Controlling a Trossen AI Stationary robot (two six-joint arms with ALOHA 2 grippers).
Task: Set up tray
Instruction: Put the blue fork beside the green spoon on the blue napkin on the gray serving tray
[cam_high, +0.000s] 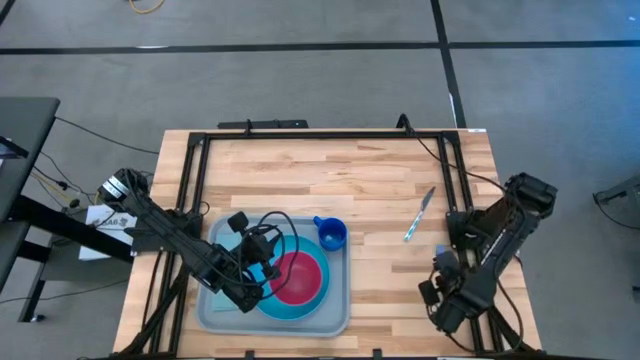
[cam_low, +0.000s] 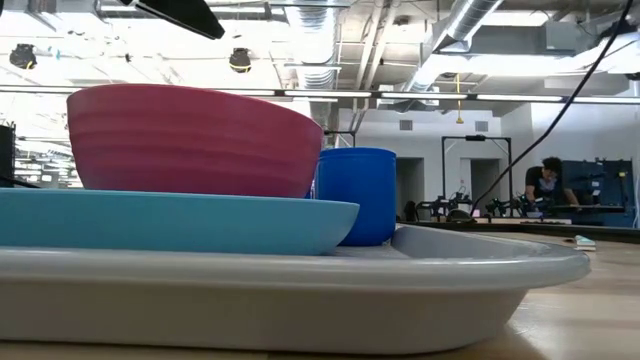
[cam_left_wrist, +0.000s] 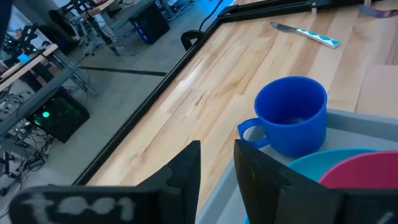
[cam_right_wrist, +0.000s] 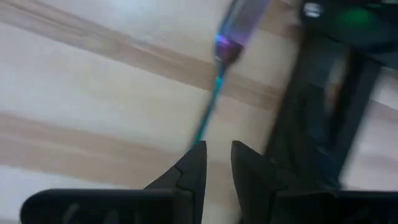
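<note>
Wood surface; tray near front edge, holds plate, pink bowl, blue cup so meal sits together; left fingers little open, empty, above tray; right fingers little open, empty, moving above the wood; knife waits outside.

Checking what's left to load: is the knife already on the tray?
No: in the high view the knife lies on bare wood, well right of the tray, which holds the plate, bowl and cup.

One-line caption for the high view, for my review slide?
Tray holds blue plate, red bowl and mug; left tool above the tray, knife on the table.
</note>
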